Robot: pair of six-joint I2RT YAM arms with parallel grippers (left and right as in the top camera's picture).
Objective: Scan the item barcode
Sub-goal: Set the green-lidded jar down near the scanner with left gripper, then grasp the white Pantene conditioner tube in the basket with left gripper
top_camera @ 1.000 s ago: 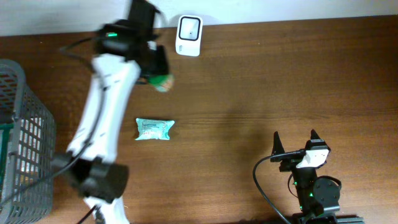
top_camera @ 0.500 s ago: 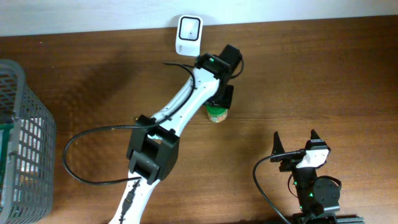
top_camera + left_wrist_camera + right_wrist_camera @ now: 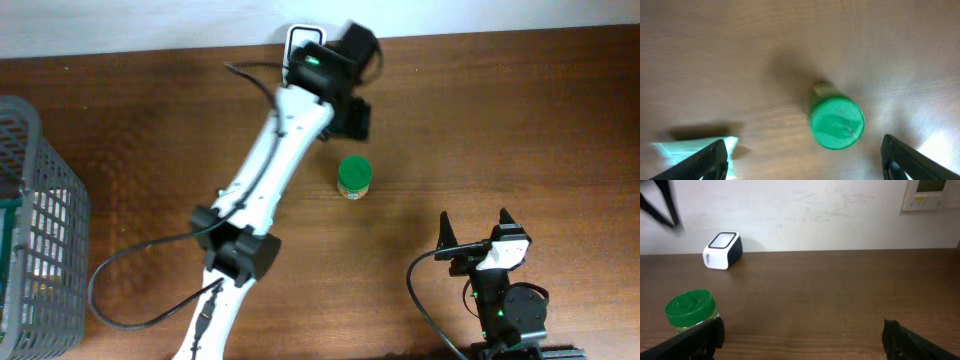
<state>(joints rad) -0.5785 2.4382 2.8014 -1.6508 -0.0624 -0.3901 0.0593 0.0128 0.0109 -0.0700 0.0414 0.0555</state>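
A small jar with a green lid [image 3: 353, 177] stands upright on the wooden table, free of both grippers. In the left wrist view the jar [image 3: 836, 122] sits below and ahead of my left gripper [image 3: 807, 165], which is open with nothing between its fingers. In the overhead view the left gripper [image 3: 351, 112] hovers just beyond the jar, next to the white barcode scanner [image 3: 298, 42], which the arm partly covers. My right gripper [image 3: 475, 232] rests open near the front right. From its wrist view I see the jar [image 3: 690, 310] and the scanner [image 3: 722, 244].
A grey wire basket [image 3: 35, 215] stands at the left edge. A teal packet [image 3: 687, 150] lies by the left finger in the left wrist view; the arm hides it from overhead. A wall runs along the far table edge.
The left arm carried the jar from left of the scanner to its right. It set the jar down, opened, and pulled back toward the scanner. The right arm stayed still.
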